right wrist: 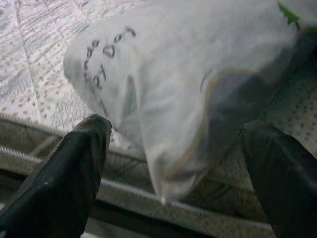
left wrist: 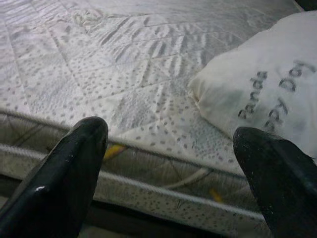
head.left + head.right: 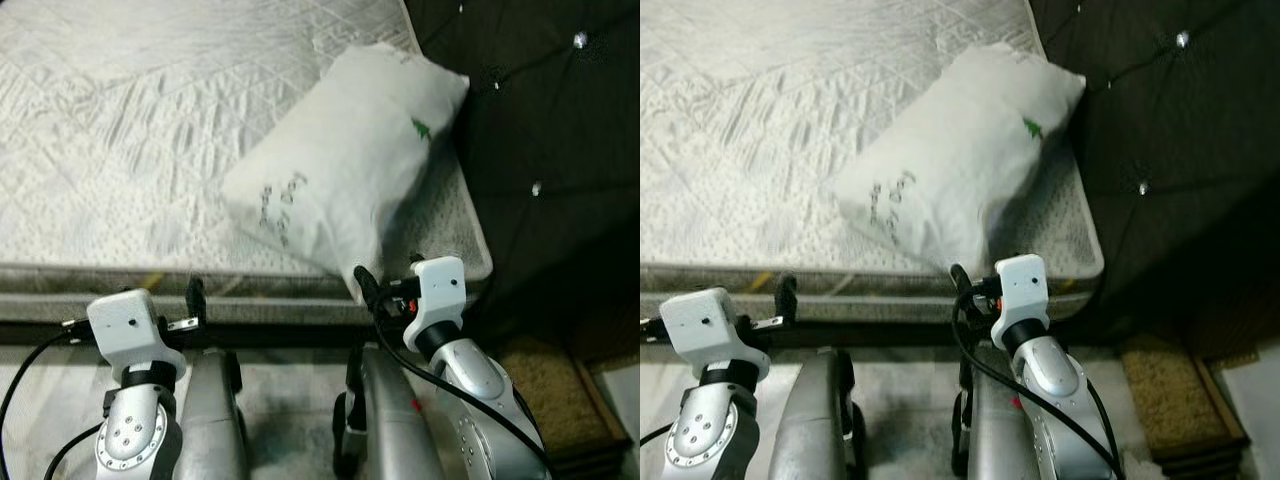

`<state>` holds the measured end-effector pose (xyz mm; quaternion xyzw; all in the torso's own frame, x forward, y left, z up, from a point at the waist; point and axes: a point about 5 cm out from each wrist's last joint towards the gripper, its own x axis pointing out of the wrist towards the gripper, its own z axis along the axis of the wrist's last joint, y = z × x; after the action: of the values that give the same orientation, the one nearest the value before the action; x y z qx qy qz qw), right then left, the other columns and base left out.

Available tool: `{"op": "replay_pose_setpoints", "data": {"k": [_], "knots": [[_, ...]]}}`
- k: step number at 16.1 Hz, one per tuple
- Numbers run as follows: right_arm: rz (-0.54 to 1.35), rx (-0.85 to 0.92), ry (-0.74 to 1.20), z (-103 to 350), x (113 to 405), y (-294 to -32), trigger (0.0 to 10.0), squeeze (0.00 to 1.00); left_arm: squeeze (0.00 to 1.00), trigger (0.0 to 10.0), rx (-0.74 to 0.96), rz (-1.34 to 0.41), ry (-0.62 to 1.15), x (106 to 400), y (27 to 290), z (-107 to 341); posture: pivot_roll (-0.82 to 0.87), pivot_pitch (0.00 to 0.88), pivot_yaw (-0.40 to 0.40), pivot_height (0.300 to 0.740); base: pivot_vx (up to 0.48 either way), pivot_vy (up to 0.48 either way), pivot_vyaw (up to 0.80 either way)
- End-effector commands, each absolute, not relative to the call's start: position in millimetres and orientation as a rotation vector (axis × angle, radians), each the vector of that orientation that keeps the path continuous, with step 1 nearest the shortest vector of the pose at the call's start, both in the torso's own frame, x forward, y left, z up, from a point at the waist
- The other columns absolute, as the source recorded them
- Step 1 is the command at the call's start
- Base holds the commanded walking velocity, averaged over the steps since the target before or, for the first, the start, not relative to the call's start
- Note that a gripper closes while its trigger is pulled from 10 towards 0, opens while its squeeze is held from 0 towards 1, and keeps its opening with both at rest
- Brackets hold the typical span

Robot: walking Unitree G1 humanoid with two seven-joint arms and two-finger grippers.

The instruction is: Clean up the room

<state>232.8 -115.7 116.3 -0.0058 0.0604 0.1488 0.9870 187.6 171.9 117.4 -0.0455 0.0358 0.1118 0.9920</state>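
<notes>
A white pillow (image 3: 340, 150) with grey lettering and a small green tree mark lies tilted on the bare quilted mattress (image 3: 120, 130), near its right end by the headboard. One pillow corner hangs over the mattress front edge. My right gripper (image 1: 176, 144) is open just in front of that hanging corner, with nothing between its fingers. Further left along the same front edge, my left gripper (image 2: 171, 144) is open too, facing the mattress side with the pillow (image 2: 267, 94) off to one side. Both silver arms reach up from the bottom of the eye views.
A dark tufted headboard (image 3: 540, 120) rises at the right of the bed. Below the mattress runs a dark bed frame (image 3: 250, 330). A brown mat (image 3: 550, 390) lies on the floor at the lower right, beside the bed corner.
</notes>
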Motion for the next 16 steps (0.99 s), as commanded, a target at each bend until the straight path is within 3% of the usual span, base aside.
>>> {"op": "replay_pose_setpoints", "data": {"k": [1,16], "knots": [[0.299,-0.008,0.140,113,232,-117,10.0,0.00,0.00,10.0,-0.085,0.238,0.097,186,173,114,0.01,0.210,-0.079,0.551,0.000,0.000,0.00],[0.331,0.006,0.184,123,205,-122,10.0,0.00,0.00,10.0,-0.139,0.184,0.110,163,154,123,-0.01,0.305,-0.112,0.551,0.017,0.000,0.00]]}}
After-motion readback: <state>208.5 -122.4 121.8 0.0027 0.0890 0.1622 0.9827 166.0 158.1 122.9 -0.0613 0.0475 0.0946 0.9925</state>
